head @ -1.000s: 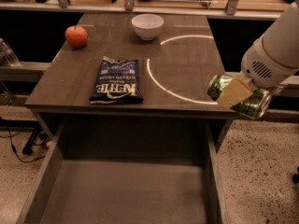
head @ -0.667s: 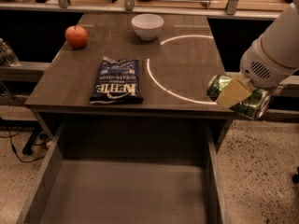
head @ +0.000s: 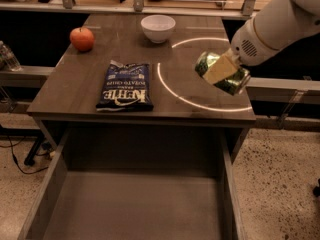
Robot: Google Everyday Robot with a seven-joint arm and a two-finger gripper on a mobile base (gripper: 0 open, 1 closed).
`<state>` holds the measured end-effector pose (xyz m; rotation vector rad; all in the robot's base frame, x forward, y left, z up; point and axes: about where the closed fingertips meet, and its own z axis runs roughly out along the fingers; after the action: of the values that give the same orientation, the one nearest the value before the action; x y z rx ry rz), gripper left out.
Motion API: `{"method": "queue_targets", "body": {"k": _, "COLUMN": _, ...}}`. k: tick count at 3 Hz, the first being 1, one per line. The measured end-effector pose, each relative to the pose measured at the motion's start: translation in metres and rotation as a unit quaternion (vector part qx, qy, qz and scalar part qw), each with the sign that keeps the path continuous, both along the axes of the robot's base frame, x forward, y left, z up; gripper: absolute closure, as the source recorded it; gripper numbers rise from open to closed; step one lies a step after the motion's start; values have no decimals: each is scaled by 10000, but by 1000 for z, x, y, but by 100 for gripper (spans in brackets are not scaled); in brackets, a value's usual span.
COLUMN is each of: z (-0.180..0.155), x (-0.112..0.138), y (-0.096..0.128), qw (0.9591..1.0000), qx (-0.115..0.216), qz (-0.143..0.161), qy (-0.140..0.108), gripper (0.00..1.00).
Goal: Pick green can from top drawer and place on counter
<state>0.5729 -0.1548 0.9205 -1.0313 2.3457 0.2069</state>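
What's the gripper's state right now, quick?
Gripper: closed on the green can, holding it tilted in the air over the right side of the counter.

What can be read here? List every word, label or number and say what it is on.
"KETTLE": large white letters on the blue chip bag lying on the counter.
Smaller print on that bag: too small to read.
Pale markings on the green can, clamped in the gripper above the counter's right side: not readable.
No other text shows.
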Motion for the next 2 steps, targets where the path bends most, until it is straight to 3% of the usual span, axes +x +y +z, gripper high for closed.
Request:
{"method": "queue_targets", "body": {"k": 1, "z": 2, "x": 39, "y": 20, "qw": 9980, "qx": 538, "qz": 199, "qy": -276, "gripper": 100}}
{"method": "queue_targets", "body": {"k": 2, "z": -1, "x": 70, "y": 41, "qw": 9915, "qx": 1157, "qz": 383, "qy": -454, "gripper": 100}}
